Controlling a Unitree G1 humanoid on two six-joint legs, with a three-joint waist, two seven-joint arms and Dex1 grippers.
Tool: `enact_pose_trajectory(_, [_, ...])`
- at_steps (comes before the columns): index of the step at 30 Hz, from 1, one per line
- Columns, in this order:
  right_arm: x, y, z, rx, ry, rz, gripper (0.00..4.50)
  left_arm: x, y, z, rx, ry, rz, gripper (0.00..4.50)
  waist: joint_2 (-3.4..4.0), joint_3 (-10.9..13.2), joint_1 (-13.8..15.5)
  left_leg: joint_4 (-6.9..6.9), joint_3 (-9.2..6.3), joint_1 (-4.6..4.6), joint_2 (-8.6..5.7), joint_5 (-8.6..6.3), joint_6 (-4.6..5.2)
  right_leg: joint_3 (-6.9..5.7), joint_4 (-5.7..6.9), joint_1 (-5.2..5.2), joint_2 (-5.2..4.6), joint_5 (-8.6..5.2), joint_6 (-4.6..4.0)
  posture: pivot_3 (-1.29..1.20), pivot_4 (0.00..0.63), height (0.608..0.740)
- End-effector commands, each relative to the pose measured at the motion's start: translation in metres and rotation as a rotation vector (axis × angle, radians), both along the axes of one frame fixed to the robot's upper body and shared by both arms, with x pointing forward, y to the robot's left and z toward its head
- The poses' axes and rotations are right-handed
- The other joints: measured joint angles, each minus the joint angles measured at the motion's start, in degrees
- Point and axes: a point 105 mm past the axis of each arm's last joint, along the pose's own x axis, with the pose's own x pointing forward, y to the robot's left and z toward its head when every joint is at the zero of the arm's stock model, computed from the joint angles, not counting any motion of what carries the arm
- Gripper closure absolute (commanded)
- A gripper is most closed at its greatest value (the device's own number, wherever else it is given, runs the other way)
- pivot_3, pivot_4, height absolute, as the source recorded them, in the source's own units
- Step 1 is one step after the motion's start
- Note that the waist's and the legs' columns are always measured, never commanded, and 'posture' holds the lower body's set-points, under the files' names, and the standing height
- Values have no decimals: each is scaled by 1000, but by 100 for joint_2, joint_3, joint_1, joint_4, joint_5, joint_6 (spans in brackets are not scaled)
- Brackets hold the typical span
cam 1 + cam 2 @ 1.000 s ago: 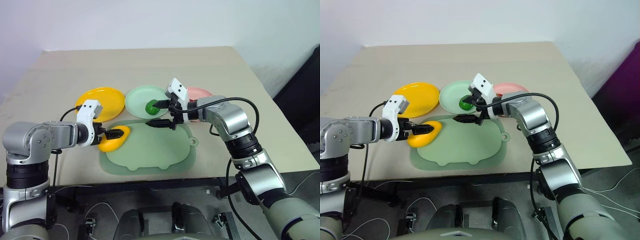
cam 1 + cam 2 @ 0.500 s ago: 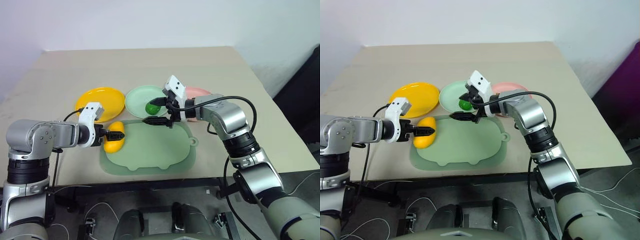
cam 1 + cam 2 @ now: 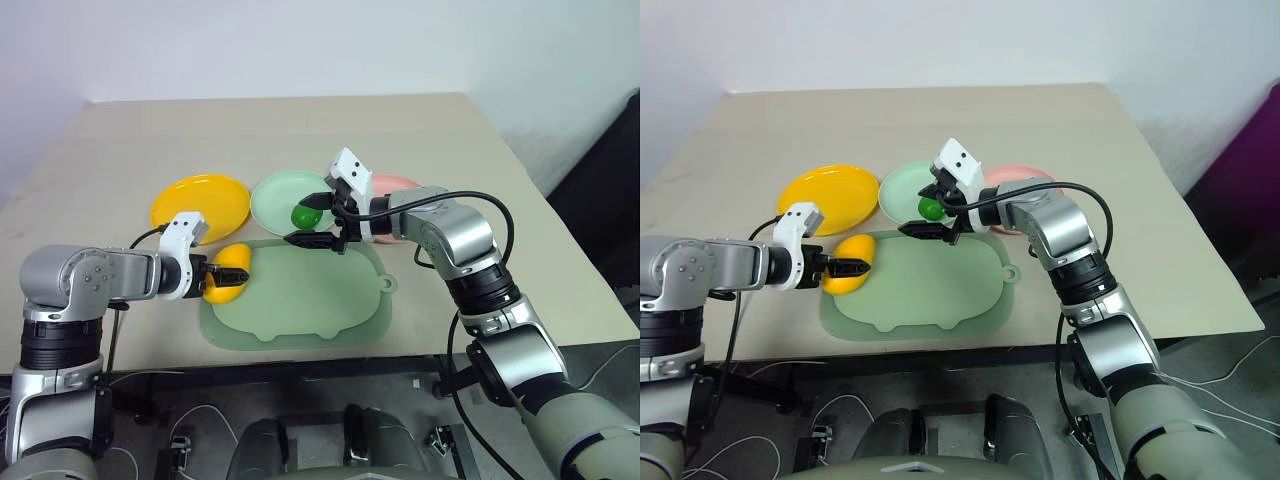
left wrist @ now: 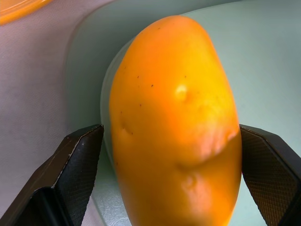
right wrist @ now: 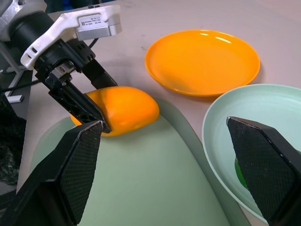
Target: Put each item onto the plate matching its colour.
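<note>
A yellow curved fruit (image 4: 174, 117) lies on the left edge of the pale-green mat (image 3: 300, 300). My left gripper (image 3: 235, 275) is shut on it, one finger against each side. The yellow plate (image 3: 200, 202) sits just behind it. A small round green fruit (image 3: 303, 215) rests on the mint green plate (image 3: 280, 195). My right gripper (image 3: 310, 222) hovers open over that plate's near rim, pointing left, with nothing between its fingers. The pink plate (image 3: 400, 185) is mostly hidden behind my right arm.
The mat has a small tab (image 3: 388, 285) on its right side and reaches close to the table's front edge (image 3: 300, 355). The three plates stand in a row behind the mat. Bare tan tabletop (image 3: 280, 130) stretches beyond them.
The yellow fruit has turned between the left fingers, from lying slanted across the mat's corner to pointing more end-on. The right gripper and the green fruit have stayed put.
</note>
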Motion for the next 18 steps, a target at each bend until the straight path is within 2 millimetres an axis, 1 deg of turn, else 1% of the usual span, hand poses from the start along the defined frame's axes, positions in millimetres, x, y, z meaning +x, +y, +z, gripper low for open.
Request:
enact_pose_trajectory(1, [-5,5,24,35,-76,30,15,-5,1,-1,27,24,4,0,0,0,-1,0,0,0,0,0,0,0,1,0,-1,0,0,0,150,740])
enact_pose_trajectory(5, [-5,5,24,36,-73,29,15,-3,0,-4,36,29,12,0,0,0,0,0,0,1,0,0,0,0,1,0,0,0,0,0,150,740])
enact_pose_trajectory(11, [-6,7,27,43,-78,25,15,4,-3,-5,42,30,30,0,0,0,11,1,0,2,-1,1,-1,0,1,2,-1,0,0,0,150,740])
enact_pose_trajectory(18, [-6,6,30,47,-84,18,15,7,-5,-13,66,43,35,0,2,-1,9,1,0,6,-1,1,-2,0,2,6,-1,0,0,0,150,740])
